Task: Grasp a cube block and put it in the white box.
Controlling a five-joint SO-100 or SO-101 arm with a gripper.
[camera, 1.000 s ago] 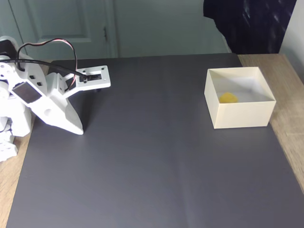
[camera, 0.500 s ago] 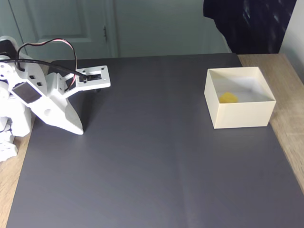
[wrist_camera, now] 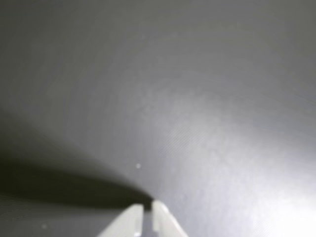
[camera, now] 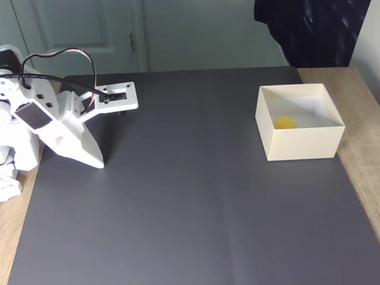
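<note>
Partly hidden cube block (camera: 285, 122) behind white box (camera: 301, 143) wall

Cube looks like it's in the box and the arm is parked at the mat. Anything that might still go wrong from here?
Little risk is visible. The yellow cube block lies inside the white box, far from the arm.

1. The gripper is nearly closed, its tips at or near the dark mat; moving off sideways without lifting might drag or scuff it.

2. The box sits at the mat's right edge in the fixed view; a wide sweep might nudge it.
</note>
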